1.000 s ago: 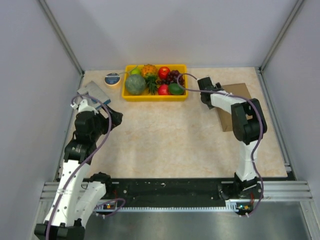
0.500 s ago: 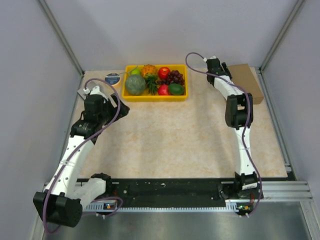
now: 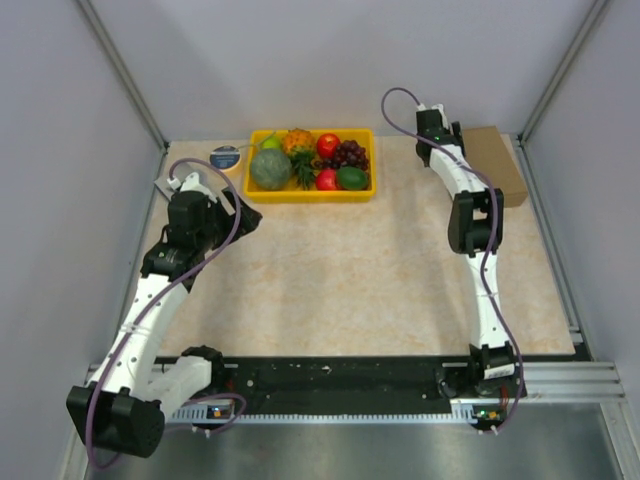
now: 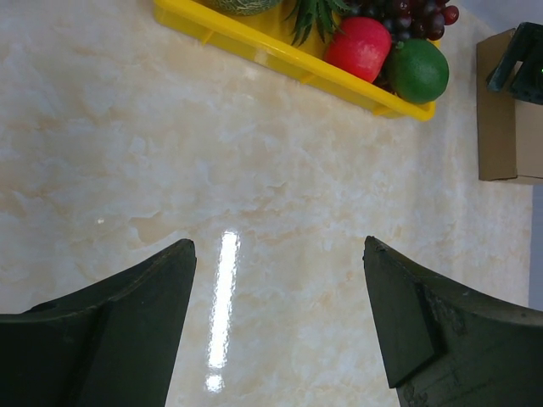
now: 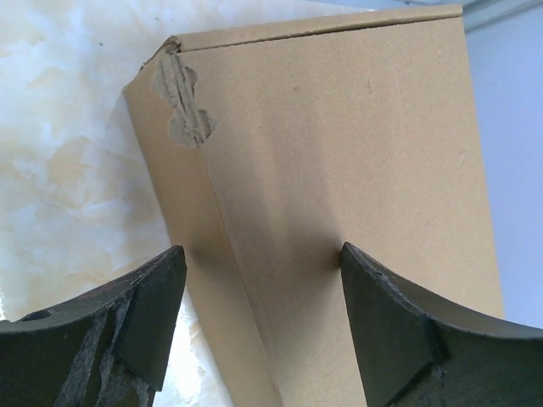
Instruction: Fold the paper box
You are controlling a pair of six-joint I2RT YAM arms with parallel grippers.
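A plain brown paper box [image 3: 495, 165] sits closed and flat on the table [image 3: 340, 290], in its far right corner close to the right wall. Its long axis runs from far to near, with the near end angled slightly toward that wall. The lid faces up, and the right wrist camera shows a small ragged tear at one corner seam. Since the sides are up and the lid is down, the folding looks all but finished, and the corner seems a sensible spot to leave the box out of the way. The right gripper [image 5: 261, 254] is stretched out to the box's left long edge with its fingers spread wide on either side of that edge. The box is broader than the gap, so nothing is pinched. Whether the fingertips touch the cardboard cannot be told. This pose would suit pressing the lid edge down or simply standing clear of it. Well apart, on the left side, the left gripper [image 4: 278, 254] hangs over bare tabletop with its fingers also spread and empty, probably waiting out of the way. Between the arms, along the far edge, a yellow tray [image 3: 300, 196] holds toy fruit.
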